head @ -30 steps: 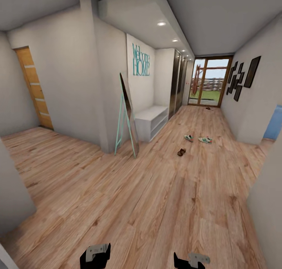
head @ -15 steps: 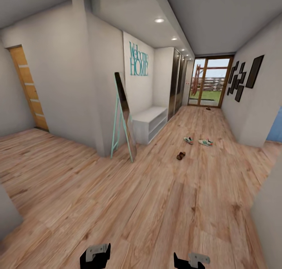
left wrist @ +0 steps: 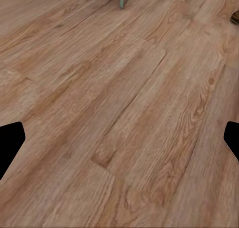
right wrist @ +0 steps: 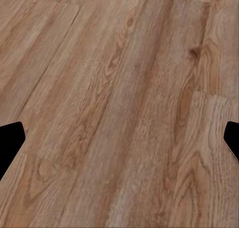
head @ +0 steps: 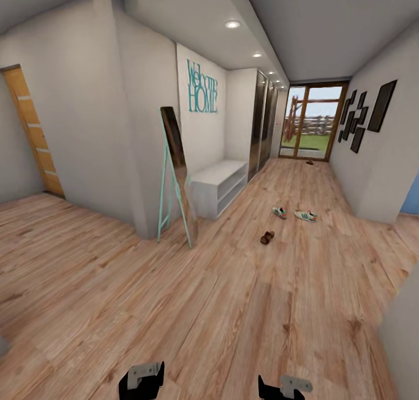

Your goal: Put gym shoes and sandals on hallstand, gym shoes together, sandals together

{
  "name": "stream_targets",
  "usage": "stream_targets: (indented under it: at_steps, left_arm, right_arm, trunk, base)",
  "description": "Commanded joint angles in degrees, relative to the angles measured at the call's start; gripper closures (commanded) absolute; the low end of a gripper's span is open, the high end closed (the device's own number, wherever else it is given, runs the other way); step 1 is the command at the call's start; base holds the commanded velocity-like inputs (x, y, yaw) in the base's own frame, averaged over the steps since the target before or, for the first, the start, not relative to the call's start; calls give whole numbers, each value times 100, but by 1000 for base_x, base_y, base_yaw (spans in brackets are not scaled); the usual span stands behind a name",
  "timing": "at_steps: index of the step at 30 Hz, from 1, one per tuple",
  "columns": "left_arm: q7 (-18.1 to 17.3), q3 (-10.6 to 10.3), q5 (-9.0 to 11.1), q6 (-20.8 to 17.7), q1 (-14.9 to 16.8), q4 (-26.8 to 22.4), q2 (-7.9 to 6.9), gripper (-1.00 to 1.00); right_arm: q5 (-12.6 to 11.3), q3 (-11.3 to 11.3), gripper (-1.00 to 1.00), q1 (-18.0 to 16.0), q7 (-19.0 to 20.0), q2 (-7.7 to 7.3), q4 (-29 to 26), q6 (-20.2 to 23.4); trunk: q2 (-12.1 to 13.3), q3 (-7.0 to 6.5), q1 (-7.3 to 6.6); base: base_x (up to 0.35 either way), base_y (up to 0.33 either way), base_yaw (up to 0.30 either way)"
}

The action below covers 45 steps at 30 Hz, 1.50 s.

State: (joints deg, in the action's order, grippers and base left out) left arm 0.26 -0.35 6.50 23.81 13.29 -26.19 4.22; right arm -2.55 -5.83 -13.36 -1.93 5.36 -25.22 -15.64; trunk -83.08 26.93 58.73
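Leaning mirror [head: 176, 176] stands beside hallstand [head: 218, 184] at left wall. Gym shoes [head: 294, 214] and one sandal [head: 267, 237] lie mid-corridor, second sandal [head: 309, 162] by the glass door [head: 308, 122]. Wood floor [head: 192, 307] open ahead. Left pincer [head: 141, 381] and right pincer [head: 282, 388] both spread, empty.

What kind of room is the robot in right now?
Most likely a home entrance corridor: a Welcome Home wall sign, a low white shoe rack, gym shoes on the plank floor, a glass door at the end.

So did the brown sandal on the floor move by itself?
No. The sandal keeps its spot on the floor beside the gym shoes and shoe rack; the whole picture shifted together, so the camera moved.
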Motion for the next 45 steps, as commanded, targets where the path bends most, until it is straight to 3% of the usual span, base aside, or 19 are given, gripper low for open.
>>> stream_targets:
  at_steps: [1, 45]
  left_arm:
    - [0, 0, 0, 0, 0, 0, 0, -100]
    - [0, 0, -9, 1, 0, 0, 0, -100]
  right_arm:
    - [0, 1, -100, 0, 0, 0, 0, 0]
    - [0, 3, -100, 0, 0, 0, 0, -1]
  trunk:
    - [0, 0, 0]
    - [0, 0, 0]
  base:
    - [323, -158, 0]
    - [296, -197, 0]
